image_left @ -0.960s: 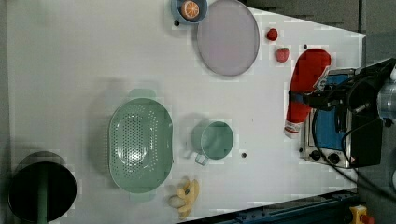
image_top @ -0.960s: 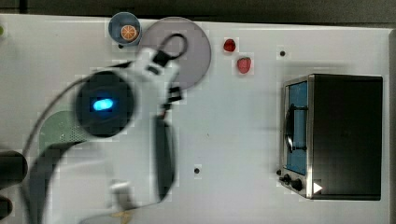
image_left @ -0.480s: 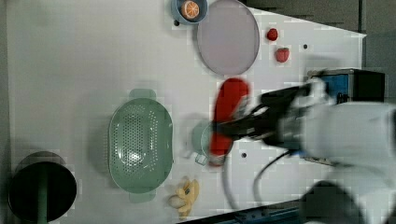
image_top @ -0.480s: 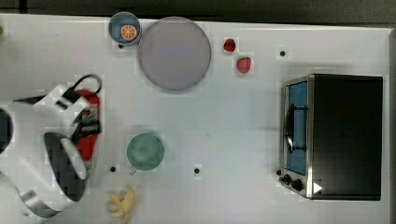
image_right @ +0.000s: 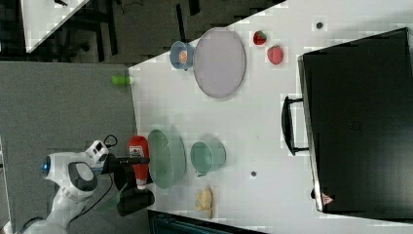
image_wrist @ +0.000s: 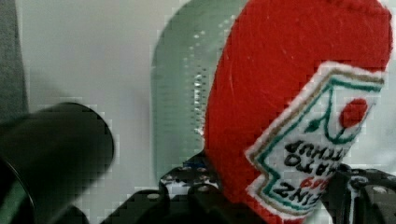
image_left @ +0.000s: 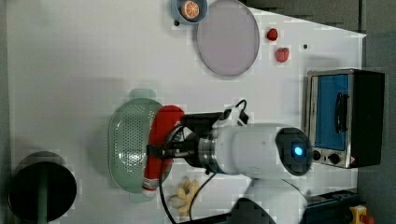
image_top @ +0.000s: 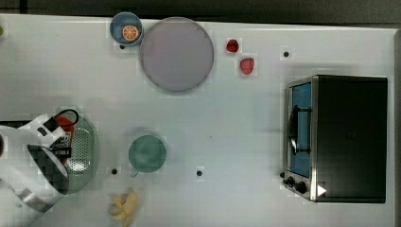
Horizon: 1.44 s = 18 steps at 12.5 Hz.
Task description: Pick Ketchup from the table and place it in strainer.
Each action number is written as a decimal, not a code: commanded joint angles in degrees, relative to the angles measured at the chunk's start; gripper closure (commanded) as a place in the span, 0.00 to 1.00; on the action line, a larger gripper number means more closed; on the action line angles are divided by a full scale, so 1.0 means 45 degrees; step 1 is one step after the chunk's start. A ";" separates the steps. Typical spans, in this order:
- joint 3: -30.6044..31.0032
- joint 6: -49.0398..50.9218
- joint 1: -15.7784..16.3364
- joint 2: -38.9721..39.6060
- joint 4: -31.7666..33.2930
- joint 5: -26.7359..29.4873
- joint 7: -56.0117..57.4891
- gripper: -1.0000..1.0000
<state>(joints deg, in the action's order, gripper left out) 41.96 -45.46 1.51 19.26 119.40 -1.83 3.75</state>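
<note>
The claw [image_left: 161, 151] is clamped across the middle of the ketchup [image_left: 161, 135], gripping it at the labelled waist, and carries it clear of the tabletop [image_top: 236, 123]. In the left view the bottle lies lengthwise over the strainer [image_left: 128, 144], along the basket's edge nearest the arm, its white cap pointing toward the left view's bottom. In the right view the ketchup [image_right: 138, 161] hangs just beside the rim of the strainer [image_right: 168, 158], on the right view's left, so whether it sits squarely above the basket cannot be told. The wrist view shows the ketchup [image_wrist: 299, 102] as a stitched, felt-like plush with an embroidered label. Judgement: the item is light, soft and compressible, not fragile, and its fabric skin should give good friction and little risk of slipping. The present hold around the thick labelled section is the sound place to take it; the tapered neck would offer less purchase. Because the body yields, it may cling briefly to the pads on release and may flop onto its side once in the basket. The dark-green bowl [image_top: 147, 153], the banana [image_top: 124, 208] and the toaster oven [image_top: 338, 137] stand apart from the work.
</note>
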 commanded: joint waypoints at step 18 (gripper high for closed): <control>-0.2186 0.4351 -0.2961 -0.4475 -0.1828 -0.0920 -0.3602 0.00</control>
<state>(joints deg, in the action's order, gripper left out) 35.22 -28.58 -8.32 -1.20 111.46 -7.25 -9.49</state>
